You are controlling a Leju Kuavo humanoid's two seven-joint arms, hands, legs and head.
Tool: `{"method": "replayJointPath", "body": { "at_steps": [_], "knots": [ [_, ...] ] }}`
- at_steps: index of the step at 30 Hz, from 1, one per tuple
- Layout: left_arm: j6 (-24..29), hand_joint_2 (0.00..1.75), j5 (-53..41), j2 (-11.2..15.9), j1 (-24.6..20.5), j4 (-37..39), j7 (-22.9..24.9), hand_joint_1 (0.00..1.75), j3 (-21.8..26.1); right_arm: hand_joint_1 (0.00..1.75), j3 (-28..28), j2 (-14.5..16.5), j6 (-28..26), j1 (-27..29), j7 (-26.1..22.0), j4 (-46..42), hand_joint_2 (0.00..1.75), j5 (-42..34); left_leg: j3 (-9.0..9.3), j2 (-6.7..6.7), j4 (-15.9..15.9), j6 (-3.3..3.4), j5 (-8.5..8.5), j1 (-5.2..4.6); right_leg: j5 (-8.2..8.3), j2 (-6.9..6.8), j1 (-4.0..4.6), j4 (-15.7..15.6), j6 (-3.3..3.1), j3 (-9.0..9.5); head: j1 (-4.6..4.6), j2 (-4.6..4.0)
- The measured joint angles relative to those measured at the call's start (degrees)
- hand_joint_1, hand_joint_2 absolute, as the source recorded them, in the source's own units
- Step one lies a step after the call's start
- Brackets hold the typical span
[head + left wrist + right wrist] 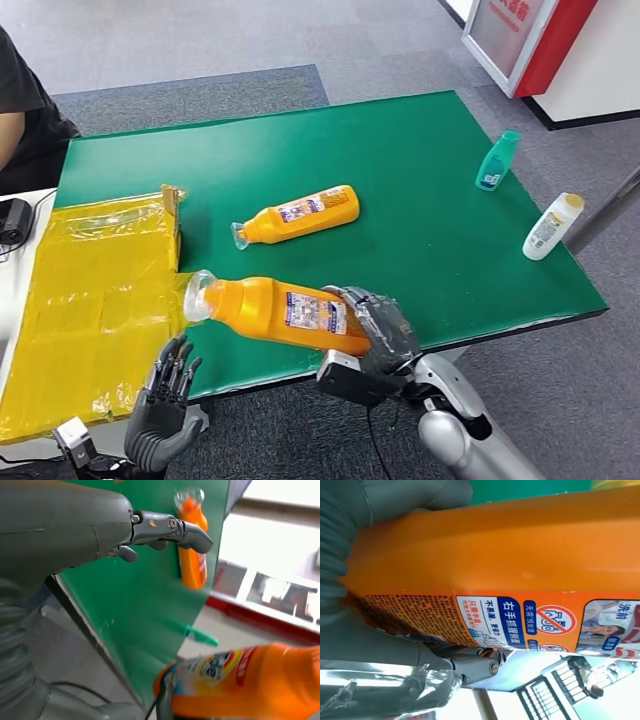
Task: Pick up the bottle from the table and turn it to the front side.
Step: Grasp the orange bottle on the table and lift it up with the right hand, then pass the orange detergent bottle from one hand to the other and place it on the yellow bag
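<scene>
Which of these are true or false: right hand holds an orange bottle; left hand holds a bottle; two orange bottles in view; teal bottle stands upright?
1. The right hand holds an orange bottle. True.
2. The left hand holds a bottle. False: it holds nothing, fingers apart.
3. A second orange bottle lies on the table. True.
4. The teal bottle stands upright. True.

teal bottle [497, 161], white bottle [552, 226], yellow sheet [83, 300]
</scene>
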Motion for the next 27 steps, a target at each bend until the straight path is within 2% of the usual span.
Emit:
{"method": "replayJointPath", "body": {
  "at_steps": [3, 13, 21, 27],
  "knots": [
    [-2.12, 1.75, 0.58, 0.2, -0.69, 0.1, 0.06, 0.0, -0.77, 1.75, 0.08, 2.16, -1.1, 0.01, -1.08, 1.58, 1.75, -0.66, 0.0, 0.0, 0.0, -0.01, 0.01, 0.02, 0.0, 0.0, 0.01, 0.0, -0.01, 0.0, 0.0, 0.0],
    [-4.04, 1.75, 2.54, 1.39, -3.37, 0.12, -1.13, 0.0, -4.41, 1.75, 2.47, 8.31, -4.84, -0.18, -4.71, 10.86, 1.75, 2.04, 0.0, 0.0, 0.0, -0.01, 0.01, 0.02, 0.01, 0.0, 0.0, 0.0, 0.0, 0.01, -0.01, 0.0],
    [-3.51, 1.75, 4.27, 1.73, -4.41, 0.05, -0.81, 0.0, -4.43, 1.75, 5.06, 9.68, -5.6, -0.17, -6.18, 15.16, 1.75, 1.76, 0.0, 0.0, 0.0, -0.01, 0.01, 0.02, -0.01, 0.0, 0.0, 0.0, -0.02, 0.0, -0.01, 0.0],
    [-3.46, 1.75, 8.45, 1.38, -4.45, 0.07, 1.9, 0.0, -3.67, 1.75, 7.13, 9.75, -5.46, 0.04, -6.9, 16.4, 1.75, 1.3, 0.0, 0.0, 0.0, -0.01, 0.01, 0.02, -0.01, 0.0, 0.0, 0.0, -0.02, 0.0, -0.01, 0.0]
  ]
}}
